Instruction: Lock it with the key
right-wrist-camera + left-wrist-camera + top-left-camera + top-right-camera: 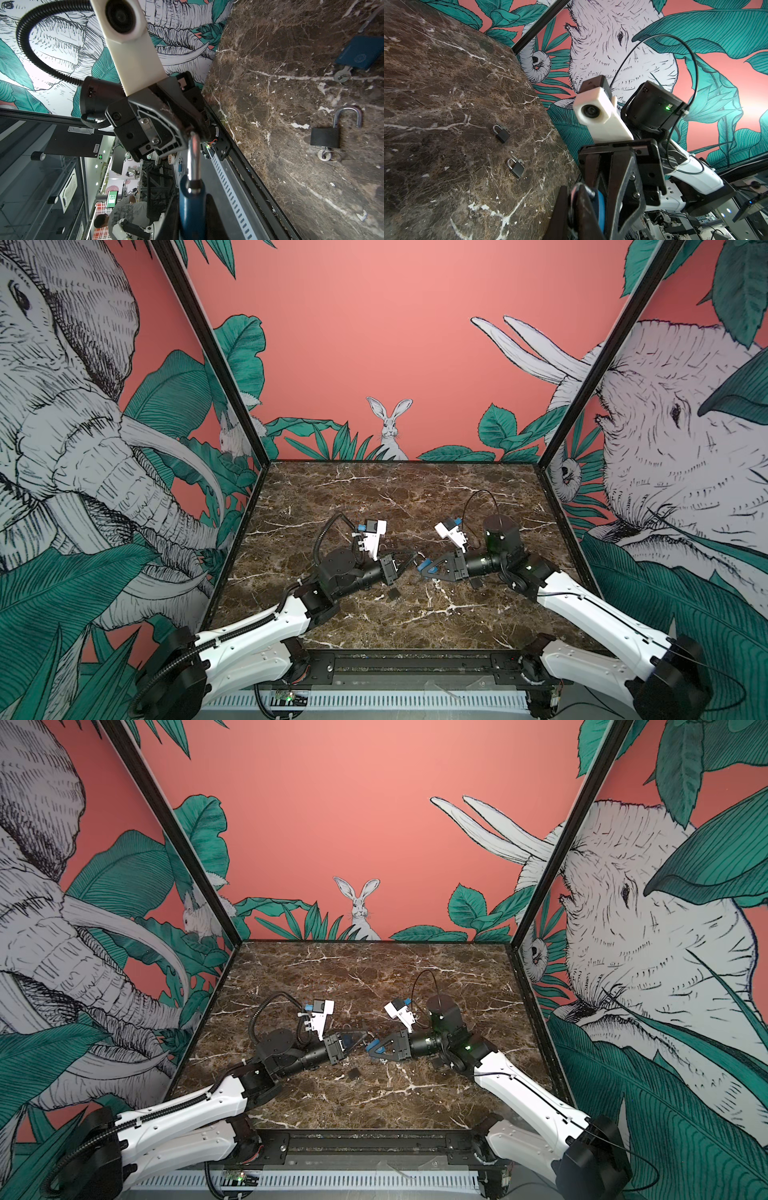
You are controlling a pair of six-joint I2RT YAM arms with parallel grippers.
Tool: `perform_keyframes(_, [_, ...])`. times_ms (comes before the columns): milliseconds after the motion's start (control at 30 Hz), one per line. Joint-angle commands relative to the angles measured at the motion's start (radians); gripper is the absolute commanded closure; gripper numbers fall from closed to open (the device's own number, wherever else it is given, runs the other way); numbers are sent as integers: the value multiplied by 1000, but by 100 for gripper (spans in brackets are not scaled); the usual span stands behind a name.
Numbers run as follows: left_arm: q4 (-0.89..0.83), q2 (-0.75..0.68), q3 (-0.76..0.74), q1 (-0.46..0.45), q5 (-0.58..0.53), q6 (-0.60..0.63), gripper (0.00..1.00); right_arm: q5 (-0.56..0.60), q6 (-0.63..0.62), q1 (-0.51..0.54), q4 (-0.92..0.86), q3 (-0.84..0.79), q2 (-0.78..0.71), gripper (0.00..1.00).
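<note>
A: What is the right gripper (424,567) doing?
B: Its jaws are clamping the blue padlock (192,207), steadying it, while the left gripper (188,129) is pinching the shackle (193,158) in closed jaws, seemingly to press it home.
A: Anything for locking?
B: Farther off, a key (324,155) is sitting in an open black padlock (325,137) on the desk (270,104).

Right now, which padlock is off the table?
The blue padlock clamped in the right claw, shackle pinched by the left claw. The black padlock and the rest lie on the marble table.
</note>
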Motion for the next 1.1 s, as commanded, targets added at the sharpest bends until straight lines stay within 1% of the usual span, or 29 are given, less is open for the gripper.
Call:
perform_keyframes(0, [-78,34,-30,-123,272,-24,100,144,-51,-20,295,86,14,100])
perform_keyframes(167, [-42,48,-39,-154,248,-40,100,140,-48,-32,311,85,25,100])
perform_keyframes(300, [-31,46,-43,-158,232,-38,100,124,-31,-37,335,78,36,100])
perform_keyframes(400, [-74,1,-42,-155,181,-5,100,99,-27,-37,339,67,41,100])
perform_keyframes(500, [-187,-60,-11,-132,162,47,100,81,-82,-34,268,62,36,100])
perform_keyframes(633, [-290,-110,39,-64,207,75,100,82,-146,-32,179,43,23,100])
perform_keyframes(733, [-312,-120,67,-15,253,74,100,79,-154,-28,169,22,24,100])
perform_keyframes(833, [-324,-107,107,2,282,86,100,77,-155,-22,173,10,23,100])
perform_keyframes(967, [-341,-72,165,6,304,113,85,73,-151,-10,175,6,20,100])
perform_keyframes(1033, [-338,-58,180,9,309,119,83,75,-150,-6,173,4,15,100])
perform_keyframes(1067, [-334,-54,186,11,309,119,80,74,-149,-6,173,4,14,100])
